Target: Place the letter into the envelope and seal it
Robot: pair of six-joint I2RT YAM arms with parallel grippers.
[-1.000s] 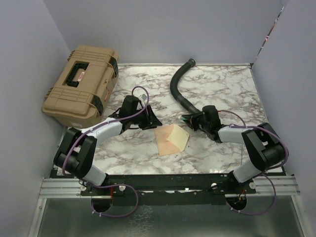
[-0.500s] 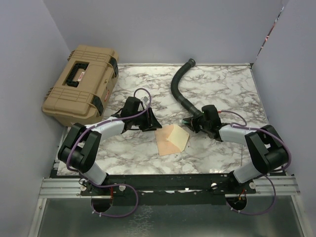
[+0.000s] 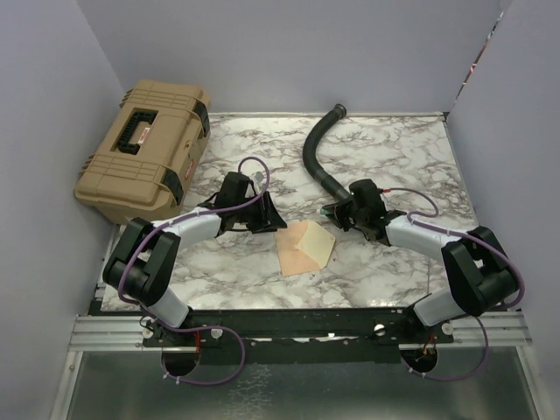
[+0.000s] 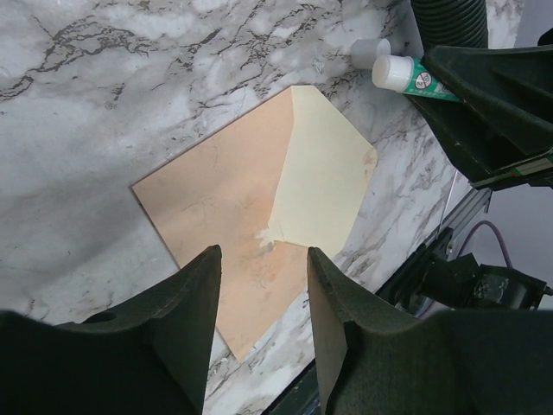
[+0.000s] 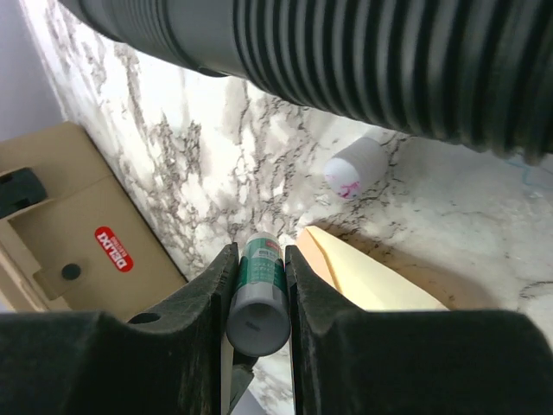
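My left gripper point(image 4: 262, 277) hangs open, wrist pitched down over the kraft-brown paper envelope point(image 4: 225, 225). It lies flat on the marbled table point(image 4: 104, 104), cream flap point(image 4: 324, 181) open; I see no separate letter. My right gripper point(image 5: 257, 259), reaching in low, clamps a green-and-white glue stick point(image 5: 257, 298). I'd dab the flap edges lightly, with the left pinning the body.

Brown envelope point(image 4: 220, 212), cream flap open, flat on marble table point(image 4: 86, 104)
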